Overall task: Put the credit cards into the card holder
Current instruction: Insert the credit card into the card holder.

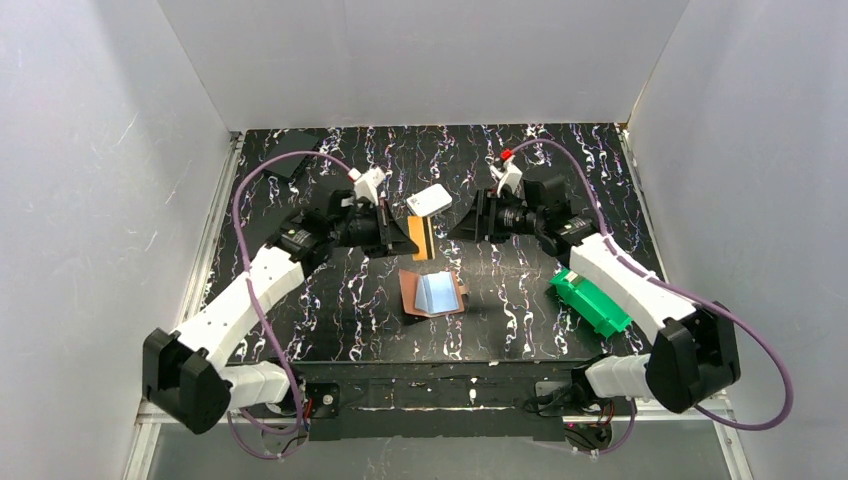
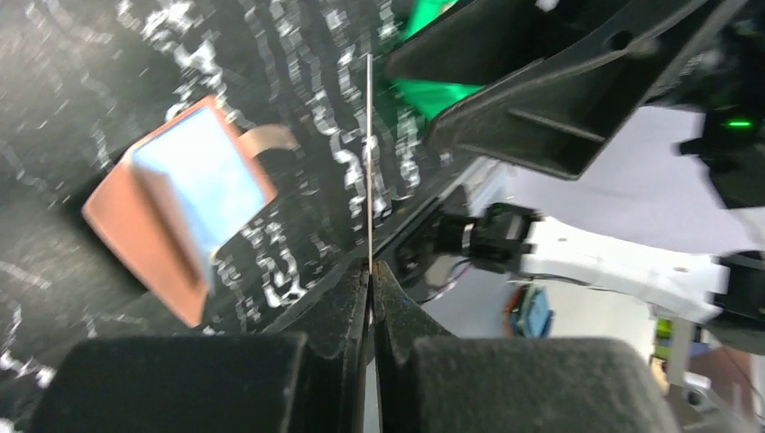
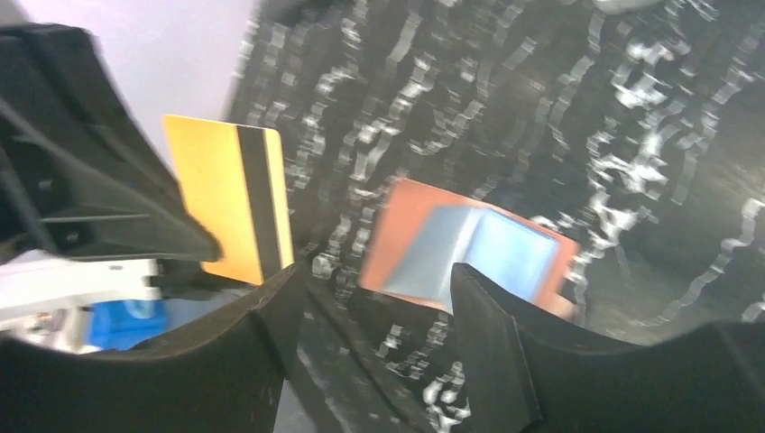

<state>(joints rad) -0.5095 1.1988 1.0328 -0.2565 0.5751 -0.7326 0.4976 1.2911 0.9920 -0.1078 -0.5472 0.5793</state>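
- Left gripper [image 1: 408, 238] is clamped hard on a credit card [image 1: 423, 238], one finger pressed to each face. In its own wrist camera the card [image 2: 370, 162] shows edge-on, a thin pale line rising straight out of the pinched fingertips.
- The credit card is held up off the table [image 1: 350, 290], tilted with a broad face turned up. The right wrist camera sees its broad face [image 3: 225, 207]: yellow with a black stripe, its lower left corner hidden behind the left gripper's black body.
- Right gripper [image 1: 452, 226] faces the left one in the overhead view, at the card's 3 o'clock side and just beside it. Its fingers stand apart with nothing between them, and through the gap its own camera sees only table and wallet [image 3: 374, 275].
- The card holder [image 1: 433, 293] lies opened out on the table at 6 o'clock from the card, near it and apart from both grippers. Its orange-brown leather rims the light-blue and grey inner panels, which face up [image 3: 474, 239]. A small tab juts from one side.
- A white rounded box [image 1: 430, 201] sits just past the card at 12 o'clock.
- A green plastic bin [image 1: 590, 303] lies at 3 o'clock from the card holder, well apart from it and close under the right arm.
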